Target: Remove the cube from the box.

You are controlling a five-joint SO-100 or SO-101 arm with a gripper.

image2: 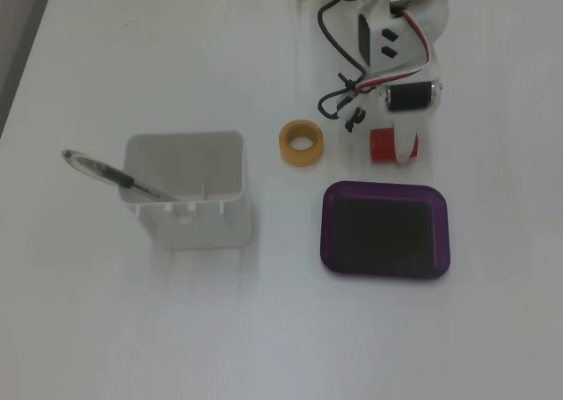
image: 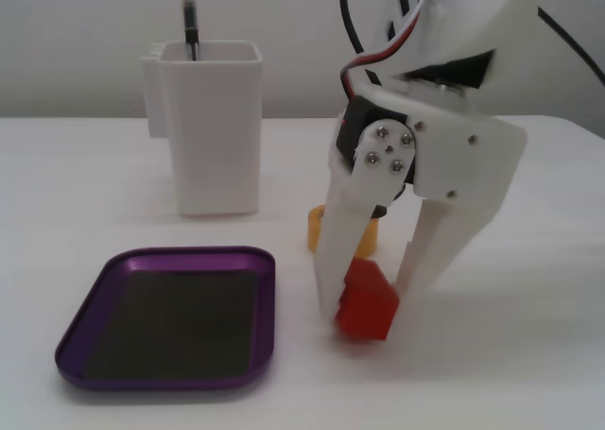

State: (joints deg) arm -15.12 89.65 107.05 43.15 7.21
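The red cube [image: 369, 304] is between my gripper's [image: 371, 298] two white fingers, at or just above the table top. It is outside the purple box [image: 71, 347], just right of the box's right rim in this fixed view. Both fingers touch the cube's sides, so the gripper is shut on it. In the other fixed view the cube [image2: 380, 145] shows just beyond the box's [image2: 331, 229] far rim, partly hidden under the gripper [image2: 394, 145]. The box's dark bottom is bare.
A yellow tape roll [image2: 301, 143] lies left of the cube; it shows behind the gripper in a fixed view [image: 315, 230]. A tall white container [image: 210, 128] holding a pen [image2: 114, 177] stands beyond the box's left side. The arm's cables [image2: 339, 97] hang near the roll.
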